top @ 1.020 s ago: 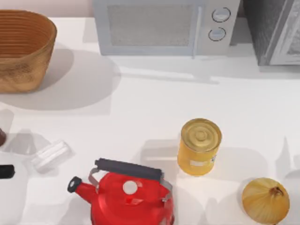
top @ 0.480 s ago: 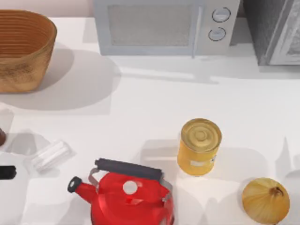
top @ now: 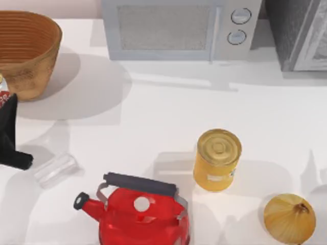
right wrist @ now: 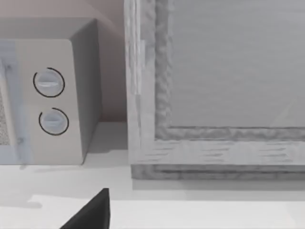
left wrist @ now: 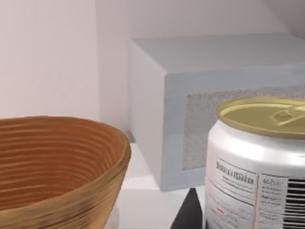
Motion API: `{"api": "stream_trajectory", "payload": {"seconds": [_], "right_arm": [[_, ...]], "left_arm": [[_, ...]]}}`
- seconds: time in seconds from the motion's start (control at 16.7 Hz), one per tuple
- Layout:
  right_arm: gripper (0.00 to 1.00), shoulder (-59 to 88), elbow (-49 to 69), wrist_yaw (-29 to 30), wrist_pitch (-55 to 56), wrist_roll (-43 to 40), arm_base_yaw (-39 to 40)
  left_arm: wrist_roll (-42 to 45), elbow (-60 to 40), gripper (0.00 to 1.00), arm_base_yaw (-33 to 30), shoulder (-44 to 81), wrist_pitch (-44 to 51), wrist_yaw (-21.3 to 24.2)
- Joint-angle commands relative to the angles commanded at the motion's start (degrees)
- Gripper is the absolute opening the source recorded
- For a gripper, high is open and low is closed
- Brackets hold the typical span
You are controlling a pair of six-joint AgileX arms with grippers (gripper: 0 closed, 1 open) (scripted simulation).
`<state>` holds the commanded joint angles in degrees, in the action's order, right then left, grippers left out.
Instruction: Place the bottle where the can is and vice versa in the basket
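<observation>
Basket at ten o'clock on the table. Left gripper at nine o'clock, pinching the can just beside the basket's rim. Right gripper parked; whether its fingers are spread cannot be told. Risk: the can could clip the rim on a low carry and slip.

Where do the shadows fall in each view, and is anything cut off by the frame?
Top view: the basket and the yellow can cast soft shadows toward the right; the left gripper is cropped at the left edge. Left wrist view: the can is close up and cut off by the frame, evenly lit. Right wrist view: the microwave shades the wall beside it.
</observation>
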<state>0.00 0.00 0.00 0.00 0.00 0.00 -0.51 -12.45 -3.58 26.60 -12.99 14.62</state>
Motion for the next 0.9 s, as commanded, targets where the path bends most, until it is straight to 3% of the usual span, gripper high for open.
{"api": "stream_trajectory", "payload": {"seconds": [0.9], "right_arm": [[1.00,0.00,0.00,0.00,0.00,0.00,0.00]], "left_arm": [[2.01,-46.59,0.00,-12.11,94.85,-48.64,46.56]]}}
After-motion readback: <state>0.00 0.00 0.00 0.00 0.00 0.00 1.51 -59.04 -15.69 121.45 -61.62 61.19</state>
